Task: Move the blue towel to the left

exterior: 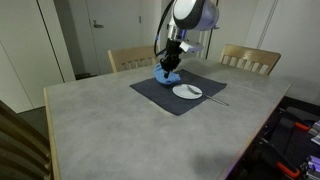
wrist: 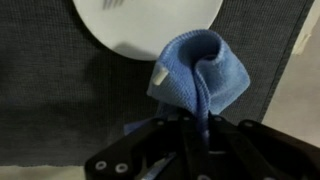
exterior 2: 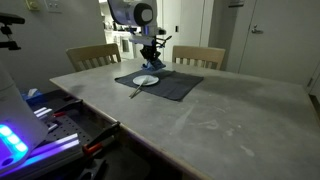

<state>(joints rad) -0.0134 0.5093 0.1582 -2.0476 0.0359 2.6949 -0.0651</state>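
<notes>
— Jaws at the bottom edge of the wrist view: state?
— Clenched on a fold of the blue towel (wrist: 200, 75); their tips are hidden in the cloth.
— Towel position?
— Bunched over the dark placemat (wrist: 60, 90), just beside the white plate (wrist: 150, 20), which the top edge cuts off. In an exterior view a thin utensil (exterior: 217, 99) lies partly on the plate; it is a fork. Towel lifted or resting: cannot tell.

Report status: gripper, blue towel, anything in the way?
Gripper shut on blue towel. Towel bunched up over dark placemat. White plate close beside it; utensil partly on the plate.
</notes>
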